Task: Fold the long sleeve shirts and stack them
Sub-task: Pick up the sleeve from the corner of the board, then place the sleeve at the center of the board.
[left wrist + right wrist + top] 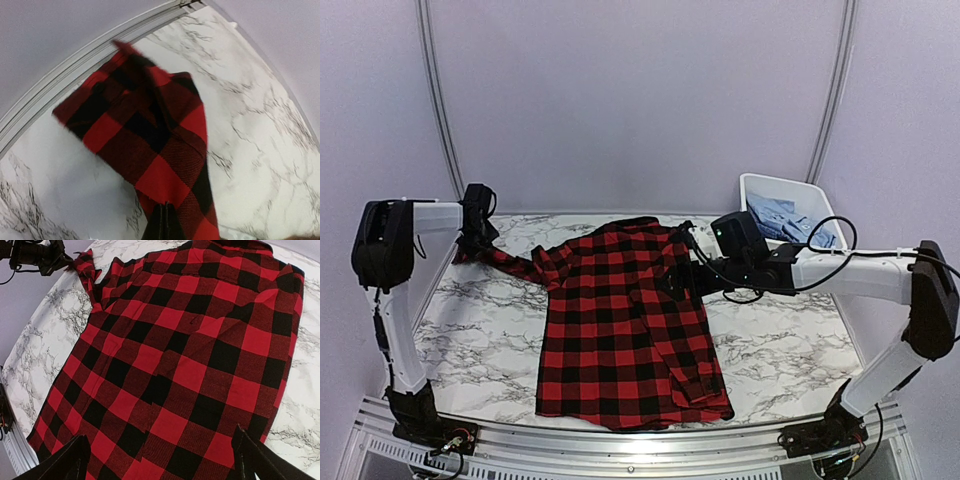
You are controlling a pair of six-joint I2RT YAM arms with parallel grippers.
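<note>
Left gripper (475, 238) is closed tight on the sleeve end of the red-and-black shirt (620, 330), which lies spread flat in the middle of the table (470, 340). The right gripper (160, 437) hangs wide open above the shirt body, holding nothing. If the sleeve is pulled too far, the thin pinch may slip (or the whole shirt drags and wrinkles), because the marble-pattern top looks smooth. Pale plain walls stand around, and a white tub (775, 180) with light blue shirts (775, 215) sits far right.

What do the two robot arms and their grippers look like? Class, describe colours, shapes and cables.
The left arm and right arm have white tubular links joined by bulky black joints. The left gripper and right gripper are black, each with two fingers. Loose black cables loop along the right arm.
</note>
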